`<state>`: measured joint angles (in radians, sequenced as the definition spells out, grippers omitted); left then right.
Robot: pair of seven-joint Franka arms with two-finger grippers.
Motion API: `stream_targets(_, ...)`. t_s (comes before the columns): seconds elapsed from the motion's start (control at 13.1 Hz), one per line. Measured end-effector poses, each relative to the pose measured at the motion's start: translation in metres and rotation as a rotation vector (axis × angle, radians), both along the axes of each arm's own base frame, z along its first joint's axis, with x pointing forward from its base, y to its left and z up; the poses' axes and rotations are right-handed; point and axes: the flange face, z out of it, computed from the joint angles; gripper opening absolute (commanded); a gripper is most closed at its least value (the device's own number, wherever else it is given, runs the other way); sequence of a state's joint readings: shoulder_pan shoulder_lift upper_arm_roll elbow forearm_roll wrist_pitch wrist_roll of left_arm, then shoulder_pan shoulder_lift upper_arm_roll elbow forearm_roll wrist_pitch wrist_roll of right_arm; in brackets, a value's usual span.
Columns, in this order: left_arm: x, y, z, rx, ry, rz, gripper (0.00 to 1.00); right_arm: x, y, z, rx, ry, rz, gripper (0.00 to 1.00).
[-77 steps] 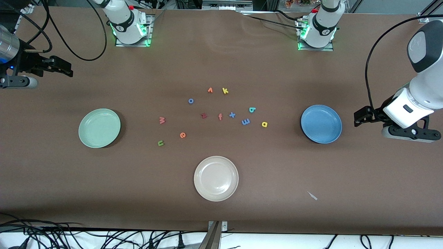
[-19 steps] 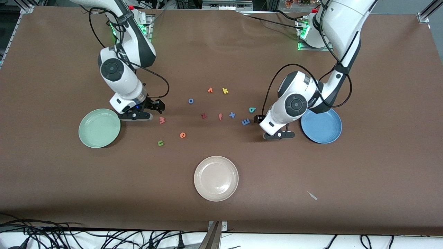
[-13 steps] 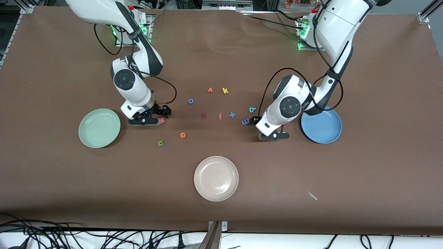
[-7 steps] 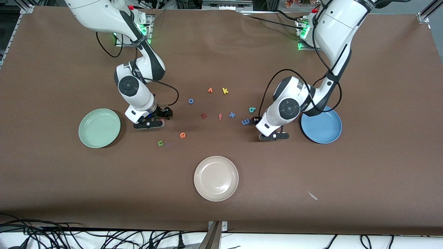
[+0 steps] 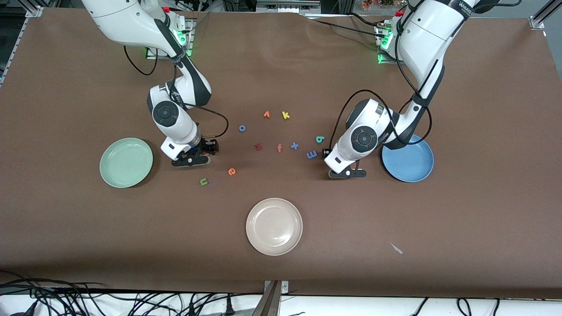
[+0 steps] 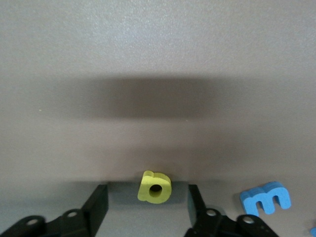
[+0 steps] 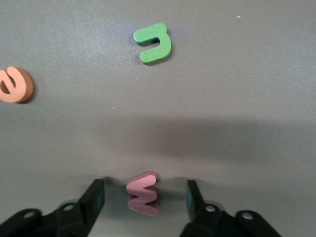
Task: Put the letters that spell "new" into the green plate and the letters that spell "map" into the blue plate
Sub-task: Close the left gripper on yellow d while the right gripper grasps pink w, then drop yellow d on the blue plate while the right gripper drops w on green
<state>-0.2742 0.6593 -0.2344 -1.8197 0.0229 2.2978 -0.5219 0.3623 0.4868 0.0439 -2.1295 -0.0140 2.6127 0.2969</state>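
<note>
Right end effector (image 7: 144, 197) low at desk middle, fingers apart, straddling pinkish-red foam w (image 7: 142, 192), not touching. Left end effector (image 6: 148, 210) likewise straddling yellow foam a (image 6: 154, 187). Round mint-green plate (image 5: 126, 162) and round blue plate (image 5: 407, 158) hold 0 letters.

1. Plates: three, namely one green plate (image 5: 126, 163), one blue plate (image 5: 408, 158) and one cream plate (image 5: 274, 226).
2. Foam pieces: twelve in all.
3. Blue pieces: three, the blue m (image 5: 311, 154), blue o (image 5: 242, 128) and blue plus (image 5: 294, 145).
4. Yellow pieces: two, the yellow a (image 6: 154, 187) and yellow k (image 5: 286, 115).
5. Orange pieces: two, the orange e (image 5: 232, 171) and an orange piece (image 5: 266, 114) whose shape I cannot read.
6. One each: green n (image 5: 203, 181), pink w (image 7: 143, 190), teal p (image 5: 320, 139), dark red z (image 5: 258, 147), salmon f (image 5: 279, 148).
7. White scrap (image 5: 396, 248): one.
8. My own: two pairs, the left fingers (image 6: 98, 207) and right fingers (image 7: 94, 200).
9. Bench (image 5: 483, 219): one.
</note>
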Motion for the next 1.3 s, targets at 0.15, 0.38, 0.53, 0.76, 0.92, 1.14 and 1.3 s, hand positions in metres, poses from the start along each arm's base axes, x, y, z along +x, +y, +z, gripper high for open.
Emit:
stream_targets(0.15,0.0,0.0,0.0,0.001,0.0,0.003,0.62,0.0,0.001,-0.001,-0.001,0.002,0.001,0.42)
stream_targets(0.38,0.0,0.0,0.0,0.003,-0.001,0.013,0.52,0.001,0.002,0.001,0.001,-0.003,0.002,0.24)
stream_targets(0.53,0.0,0.0,0.0,0.003,-0.002,0.017,0.45,0.002,0.003,0.002,0.003,-0.004,0.003,0.13)
stream_targets(0.76,0.001,0.001,0.001,0.005,-0.004,0.02,0.32,0.004,0.008,0.005,-0.002,0.014,0.01,0.11)
stream_targets(0.92,0.001,0.001,0.002,0.005,-0.005,0.021,0.2,0.016,0.013,0.02,-0.02,0.055,0.009,0.09)
stream_targets(1.14,0.001,0.001,0.002,0.005,-0.005,0.023,0.17,0.04,0.01,0.057,-0.042,0.108,-0.016,0.09)
stream_targets(1.3,0.001,0.001,0.004,0.009,0.001,0.022,0.17,0.054,-0.014,0.079,-0.058,0.111,-0.023,0.09)
